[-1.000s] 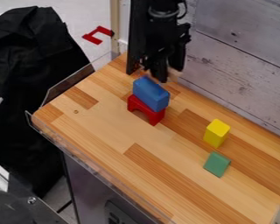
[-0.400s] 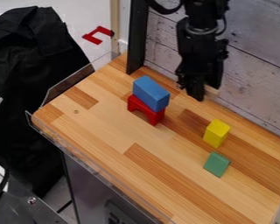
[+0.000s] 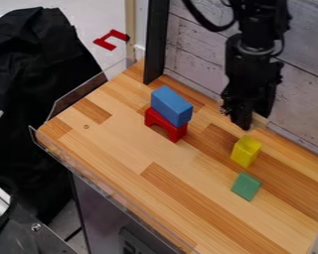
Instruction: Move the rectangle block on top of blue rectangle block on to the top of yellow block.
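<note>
Your gripper point(image 3: 253, 119) points downward near the yellow block point(image 3: 245, 151), gripping a pale wooden block point(image 3: 260, 120); the blue block point(image 3: 171, 105), atop the red arch point(image 3: 166, 125), lies farther off.

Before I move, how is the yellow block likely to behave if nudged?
The yellow block stands about as tall as wide, so a gentle nudge is unlikely to tip it. Its flat faces suggest sliding, not rolling; crisp edges suggest stiffness.

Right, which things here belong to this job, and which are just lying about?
Job:
gripper
pale block in its jaws
yellow block, the target
blue block, the named starting place

Lying about:
red arch block, though under the blue one
green block
black cloth
</note>
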`<state>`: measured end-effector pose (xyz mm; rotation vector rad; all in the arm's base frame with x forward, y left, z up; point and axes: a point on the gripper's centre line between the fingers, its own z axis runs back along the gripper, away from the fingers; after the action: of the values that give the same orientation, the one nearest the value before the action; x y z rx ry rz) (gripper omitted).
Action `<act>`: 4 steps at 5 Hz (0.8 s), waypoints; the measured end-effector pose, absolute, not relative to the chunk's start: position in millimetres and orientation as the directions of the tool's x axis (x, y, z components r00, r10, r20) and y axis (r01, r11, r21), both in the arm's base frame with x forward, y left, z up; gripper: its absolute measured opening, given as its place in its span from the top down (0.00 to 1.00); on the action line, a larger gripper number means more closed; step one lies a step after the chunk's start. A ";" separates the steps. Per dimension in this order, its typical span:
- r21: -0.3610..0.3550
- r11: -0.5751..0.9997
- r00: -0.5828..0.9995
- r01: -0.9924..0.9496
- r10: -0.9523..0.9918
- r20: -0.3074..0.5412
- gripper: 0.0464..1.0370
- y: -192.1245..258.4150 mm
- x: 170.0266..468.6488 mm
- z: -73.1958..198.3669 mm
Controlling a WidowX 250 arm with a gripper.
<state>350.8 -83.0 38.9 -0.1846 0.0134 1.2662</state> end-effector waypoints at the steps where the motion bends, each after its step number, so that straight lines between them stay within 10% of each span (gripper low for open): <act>1: -0.116 0.294 0.306 -0.949 0.946 -0.106 0.53 -95.4 350.8 31.5; 4: -0.064 0.273 0.278 -0.960 0.955 -0.104 0.53 -104.0 350.4 7.8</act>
<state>350.4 -104.0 7.8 -0.1217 0.0481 1.2891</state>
